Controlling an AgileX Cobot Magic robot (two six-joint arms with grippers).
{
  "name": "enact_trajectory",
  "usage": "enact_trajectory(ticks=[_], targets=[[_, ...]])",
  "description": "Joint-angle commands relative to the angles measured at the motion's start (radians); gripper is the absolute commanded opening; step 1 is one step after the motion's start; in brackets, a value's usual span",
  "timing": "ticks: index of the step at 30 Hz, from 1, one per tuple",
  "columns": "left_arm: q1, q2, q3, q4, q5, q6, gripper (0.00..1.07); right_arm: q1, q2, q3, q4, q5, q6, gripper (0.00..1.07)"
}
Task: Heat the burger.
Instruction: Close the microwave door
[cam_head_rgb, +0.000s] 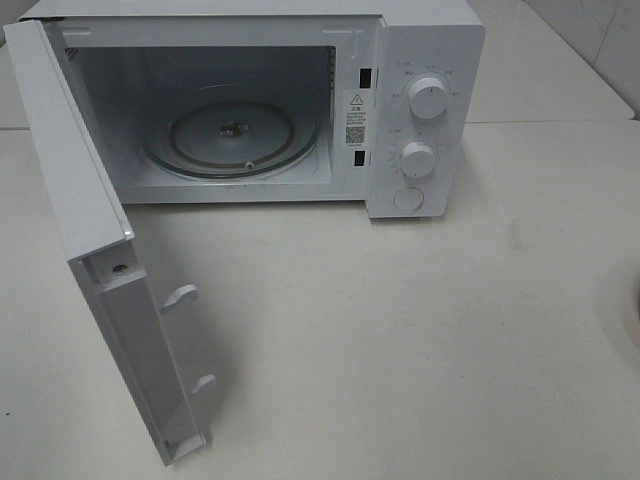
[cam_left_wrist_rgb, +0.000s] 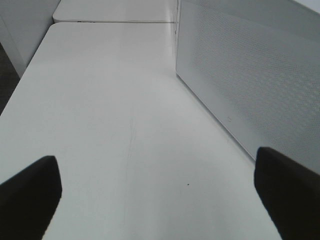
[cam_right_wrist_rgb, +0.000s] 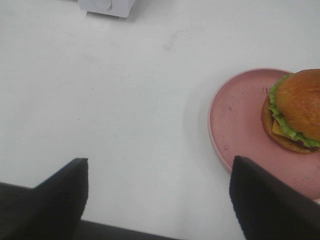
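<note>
the small golden-bun burger with lettuce (cam_right_wrist_rgb: 295, 112) sits on a round pink plate (cam_right_wrist_rgb: 235, 125), right edge of the right wrist frame. right claw (cam_right_wrist_rgb: 157, 200) spread, empty; best centre over it before closing.

White microwave (cam_head_rgb: 420, 60), white table (cam_head_rgb: 400, 330), door panel (cam_left_wrist_rgb: 250, 85) finely dotted grey. Pink plate (cam_right_wrist_rgb: 235, 120); burger (cam_right_wrist_rgb: 297, 110) golden-brown bun, green lettuce, maybe orange cheese. Black fingers (cam_right_wrist_rgb: 60, 195).
</note>
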Motion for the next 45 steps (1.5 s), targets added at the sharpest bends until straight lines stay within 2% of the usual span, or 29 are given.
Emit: enact_trajectory(ticks=[1, 9, 45], targets=[[-0.006, -0.023, 0.003, -0.003, -0.008, -0.003, 0.98, -0.013, -0.107, 0.025, -0.001, 0.009, -0.015, 0.76], [-0.006, -0.023, 0.003, -0.003, -0.008, -0.003, 0.98, -0.013, -0.264, 0.025, -0.001, 0.009, -0.014, 0.76], [-0.006, -0.024, 0.003, -0.003, -0.008, -0.003, 0.98, -0.013, -0.261, 0.025, -0.001, 0.009, -0.011, 0.76]])
